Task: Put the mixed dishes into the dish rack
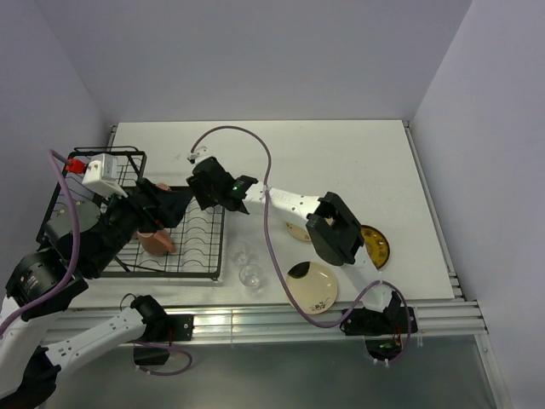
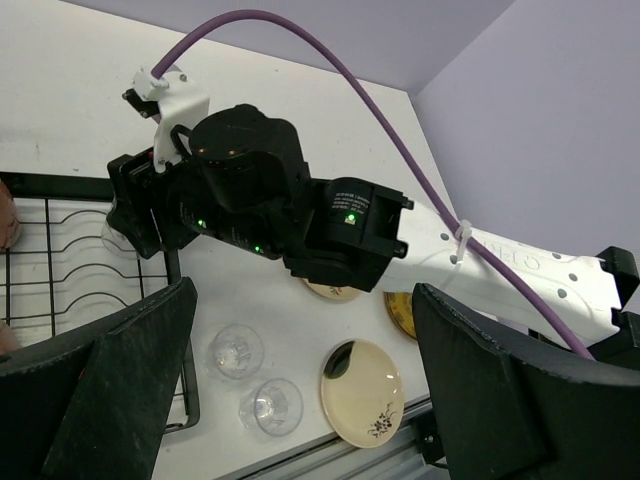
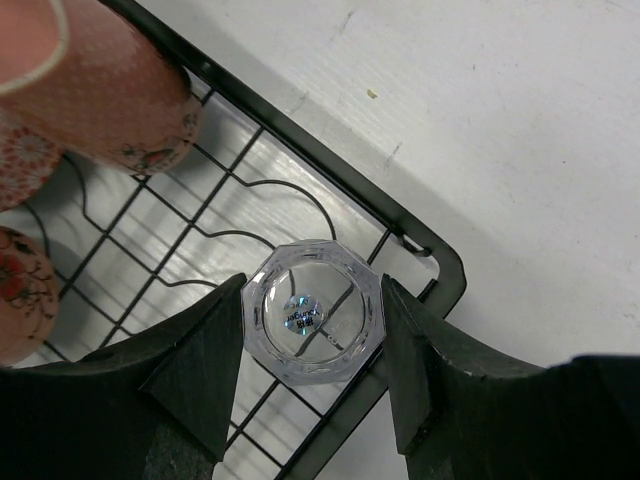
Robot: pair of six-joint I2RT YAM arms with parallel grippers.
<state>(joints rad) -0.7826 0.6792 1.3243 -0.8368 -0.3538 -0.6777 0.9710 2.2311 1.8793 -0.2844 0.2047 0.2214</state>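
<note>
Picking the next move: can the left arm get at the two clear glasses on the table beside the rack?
Probably yes: the left pincer is open and empty, the two glasses stand uncovered just past the rack, and the right arm crosses farther back.

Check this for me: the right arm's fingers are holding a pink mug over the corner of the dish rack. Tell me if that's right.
Not quite. The right fingers are holding a clear glass, not a pink mug, over the corner of the dish rack. The right wrist view shows the glass between them.
</note>
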